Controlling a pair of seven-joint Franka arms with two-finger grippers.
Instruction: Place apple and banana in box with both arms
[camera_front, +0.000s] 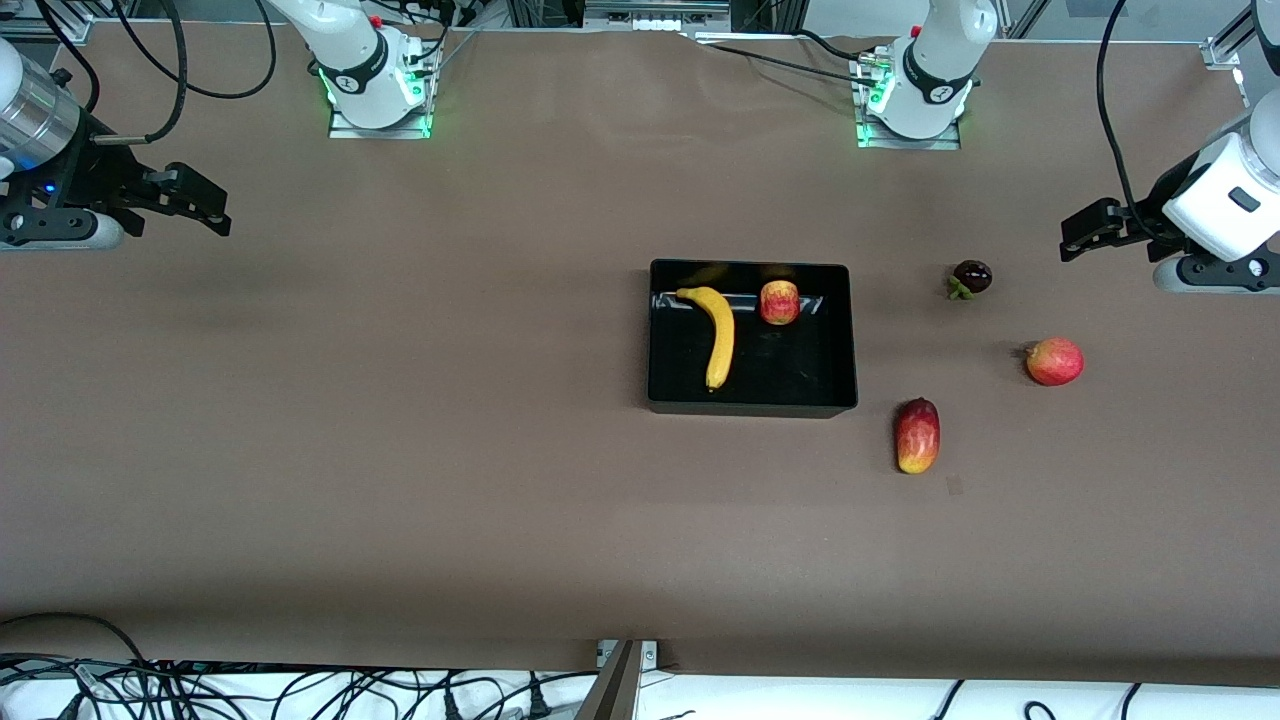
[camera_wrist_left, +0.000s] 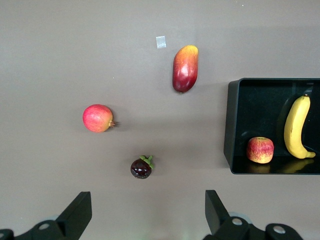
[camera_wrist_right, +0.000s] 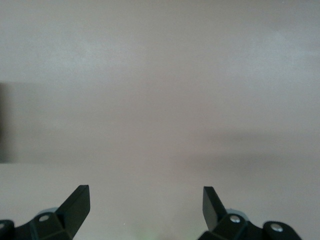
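Observation:
The black box (camera_front: 850, 340) sits mid-table. In it lie the yellow banana (camera_front: 716, 334) and the small red-and-yellow apple (camera_front: 779, 302), apart from each other. The left wrist view shows the box (camera_wrist_left: 231, 125), the banana (camera_wrist_left: 295, 126) and the apple (camera_wrist_left: 260, 149) too. My left gripper (camera_front: 1075, 235) is open and empty, up in the air at the left arm's end of the table; it also shows in its wrist view (camera_wrist_left: 147, 210). My right gripper (camera_front: 205, 205) is open and empty, up over bare table at the right arm's end; its wrist view (camera_wrist_right: 146, 205) shows only table.
Outside the box, toward the left arm's end, lie a dark purple fruit with a green stem (camera_front: 971, 277), a round pinkish-red fruit (camera_front: 1054, 361) and an oval red-and-yellow fruit (camera_front: 917, 435). A small tape patch (camera_front: 955, 485) lies near the oval fruit.

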